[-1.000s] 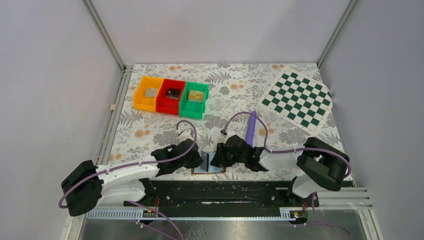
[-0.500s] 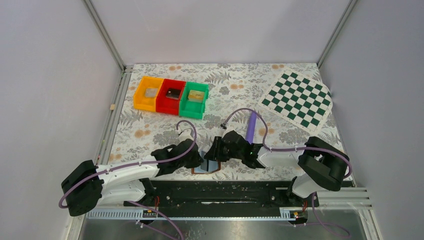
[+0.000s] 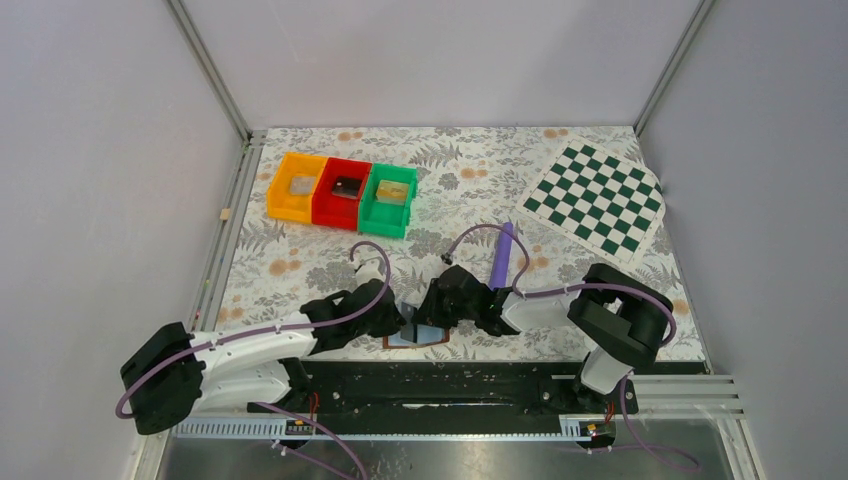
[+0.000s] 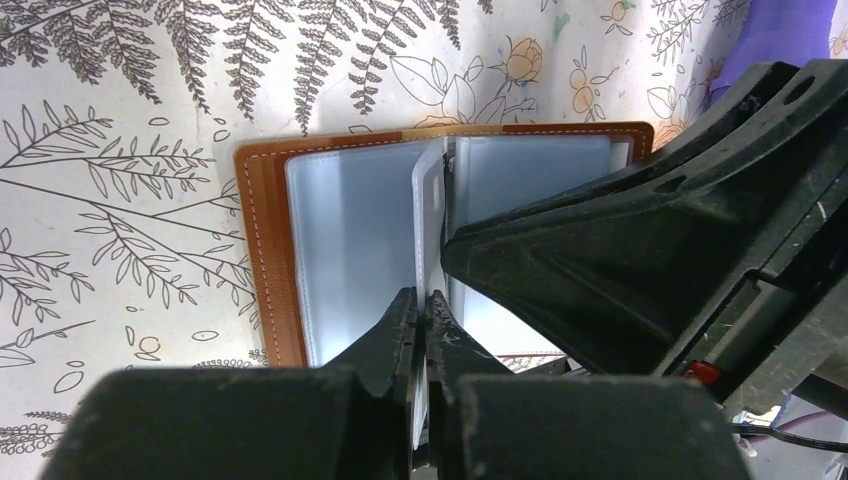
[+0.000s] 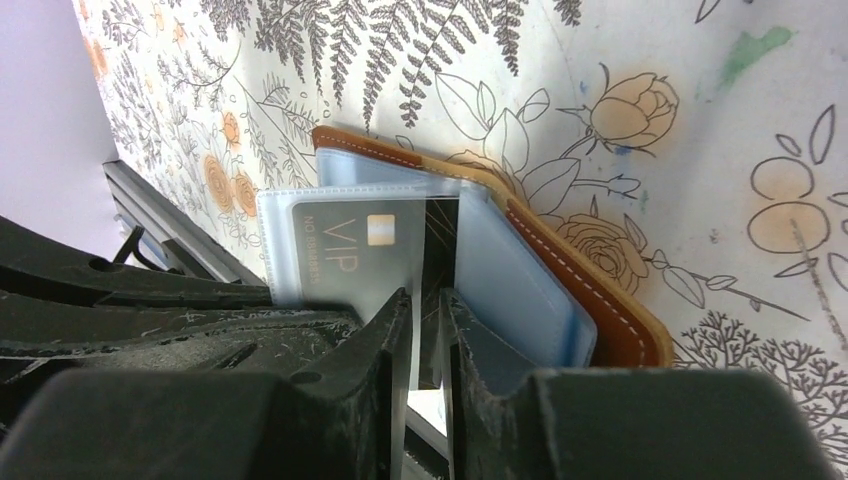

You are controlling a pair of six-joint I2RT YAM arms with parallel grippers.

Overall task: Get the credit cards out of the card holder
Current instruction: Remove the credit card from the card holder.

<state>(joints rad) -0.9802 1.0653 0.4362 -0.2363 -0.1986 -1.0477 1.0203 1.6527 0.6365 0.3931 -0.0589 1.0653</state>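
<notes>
The brown card holder (image 3: 432,339) lies open near the table's front edge, between both grippers. The left wrist view shows its leather rim (image 4: 268,230) and pale blue-grey sleeves. My left gripper (image 4: 422,296) (image 3: 404,323) is shut on one upright clear sleeve (image 4: 430,200). A dark credit card (image 5: 345,262) marked VIP sticks partly out of a sleeve. My right gripper (image 5: 428,296) (image 3: 426,318) straddles that card's edge with its jaws narrowly apart, a thin gap still showing beside the card. The holder's leather cover (image 5: 610,300) lies to the right of it.
Orange (image 3: 294,188), red (image 3: 345,192) and green (image 3: 391,198) bins stand in a row at the back left, each with something small inside. A purple stick (image 3: 502,252) lies just behind the right arm. A checkerboard (image 3: 597,200) lies at the back right. A black rail (image 3: 450,385) runs along the front edge.
My right gripper has moved left over the card holder and its jaws have narrowed around the card's edge. The left gripper has stayed shut on the sleeve.
</notes>
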